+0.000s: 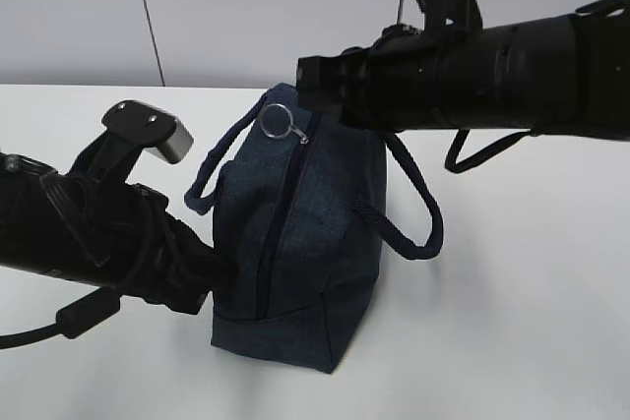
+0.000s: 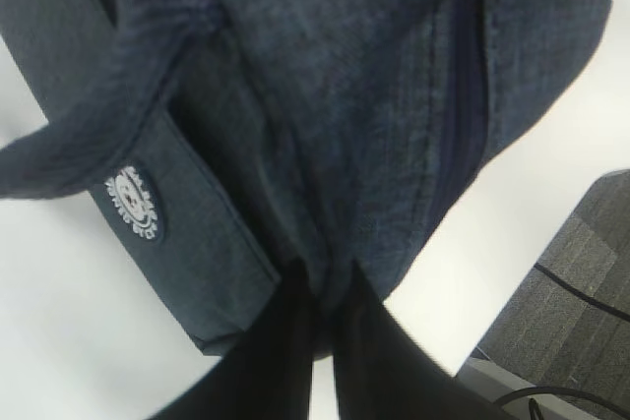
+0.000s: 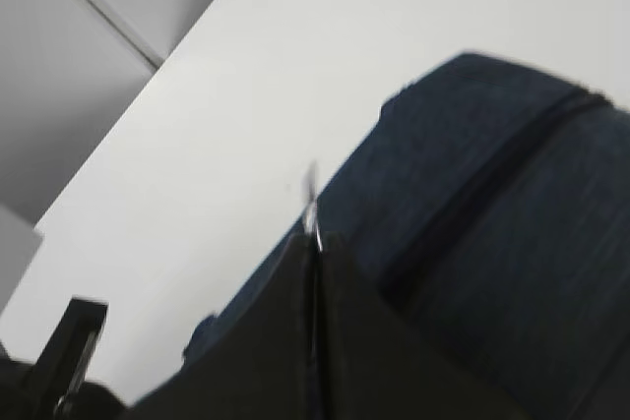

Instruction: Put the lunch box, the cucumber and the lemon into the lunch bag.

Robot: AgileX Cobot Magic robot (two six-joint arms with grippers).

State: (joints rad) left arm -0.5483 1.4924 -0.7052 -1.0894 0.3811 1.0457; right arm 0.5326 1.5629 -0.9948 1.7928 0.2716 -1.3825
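While the bag is standing zipped:
Left gripper: pinching fabric low on the bag
Right gripper: shut near its ring pull
Risk: bag is tipping if pull outruns the anchoring pinch

The outside camera looked down at a slant across the table at the bag. Each wrist camera sat very close to the bag (cloth showed in both views). All three views shared that bag.
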